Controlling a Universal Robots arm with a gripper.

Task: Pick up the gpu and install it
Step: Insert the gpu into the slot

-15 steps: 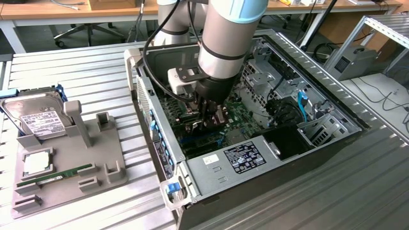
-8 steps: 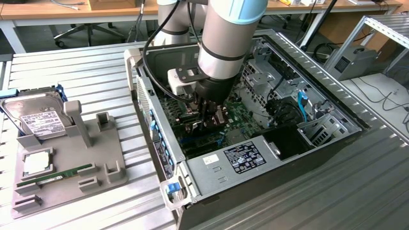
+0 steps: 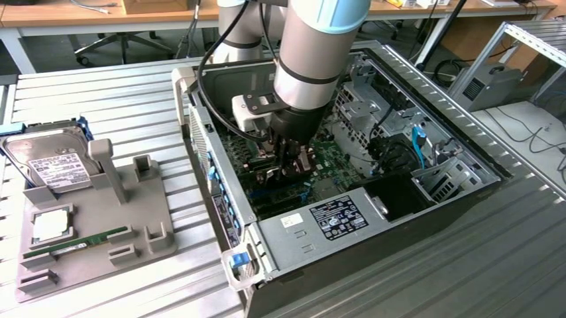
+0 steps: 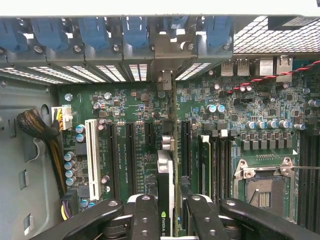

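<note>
Gripping the gpu (image 4: 165, 185) edge-on, gripper (image 4: 166, 212) above motherboard (image 4: 120, 125).

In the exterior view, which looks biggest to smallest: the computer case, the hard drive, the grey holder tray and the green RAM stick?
1. Computer case
2. Grey tray
3. Hard drive
4. RAM stick

All lie at a similar distance from the camera, so the order is fairly safe.

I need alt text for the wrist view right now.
The gripper holds the gpu edge-on above the green motherboard, in line with its expansion slots. Blue slot clips line the case's rear wall beyond.
</note>
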